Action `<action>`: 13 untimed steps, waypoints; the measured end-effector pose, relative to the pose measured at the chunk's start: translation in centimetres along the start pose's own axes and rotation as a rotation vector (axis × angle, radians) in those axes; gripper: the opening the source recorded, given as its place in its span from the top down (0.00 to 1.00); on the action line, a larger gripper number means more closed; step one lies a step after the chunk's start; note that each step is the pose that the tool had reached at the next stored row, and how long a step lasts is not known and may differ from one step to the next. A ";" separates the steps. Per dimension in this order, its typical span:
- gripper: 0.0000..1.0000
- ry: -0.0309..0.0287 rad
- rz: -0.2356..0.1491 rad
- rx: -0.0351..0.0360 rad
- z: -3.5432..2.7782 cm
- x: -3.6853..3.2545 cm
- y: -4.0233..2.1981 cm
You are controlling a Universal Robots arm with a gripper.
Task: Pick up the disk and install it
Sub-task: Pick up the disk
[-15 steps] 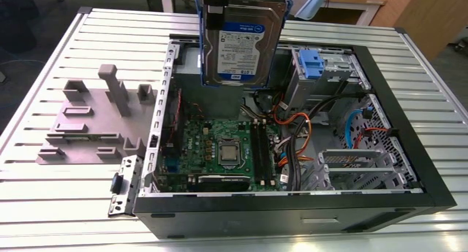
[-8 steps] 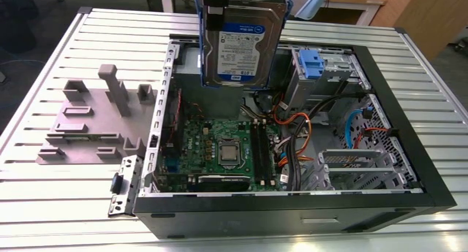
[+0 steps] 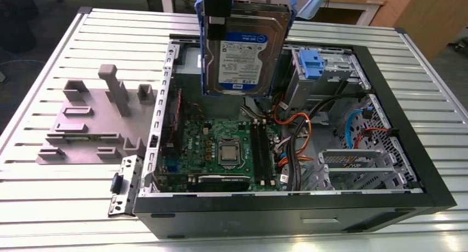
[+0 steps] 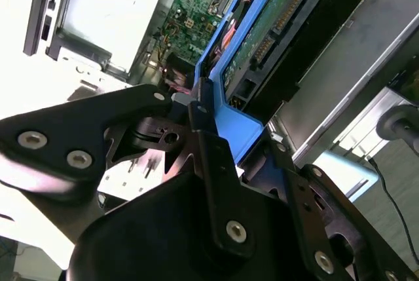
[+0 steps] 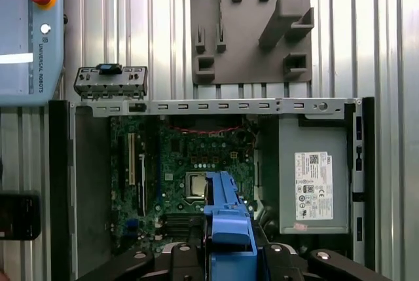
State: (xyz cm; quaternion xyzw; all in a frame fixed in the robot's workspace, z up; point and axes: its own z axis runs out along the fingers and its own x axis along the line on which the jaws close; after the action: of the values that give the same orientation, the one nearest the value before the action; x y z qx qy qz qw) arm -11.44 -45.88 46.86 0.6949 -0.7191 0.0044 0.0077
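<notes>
Gripper [image 4: 229, 127] clamped on the disk's [image 3: 241, 49] blue rails and held it upright, label showing, above the open computer case [image 3: 409, 170], over the motherboard [image 3: 219, 148].

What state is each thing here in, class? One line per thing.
computer case: lying on its side, panel off, motherboard exposed.
disk: held on end above the case, not installed.
end effector: shut on the disk.
grey holder block: lying flat beside the case.
</notes>
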 end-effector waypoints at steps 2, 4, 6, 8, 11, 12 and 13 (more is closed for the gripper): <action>0.64 -0.0001 0.000 0.0002 0.07 0.01 -0.90; 0.64 -0.0001 0.000 0.0002 0.12 0.03 -1.75; 0.64 -0.0001 0.000 0.0001 0.14 0.06 -2.10; 0.64 0.0001 0.000 0.0001 0.14 0.06 -2.10; 0.64 0.0001 0.000 0.0002 0.14 0.07 -2.10; 0.64 0.0001 0.000 0.0002 0.14 0.07 -2.10; 0.64 0.0002 0.000 0.0001 0.14 0.08 -2.10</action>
State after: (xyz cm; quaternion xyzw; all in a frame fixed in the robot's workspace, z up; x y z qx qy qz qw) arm -9.35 -46.03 46.71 0.6949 -0.7191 0.0045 0.0078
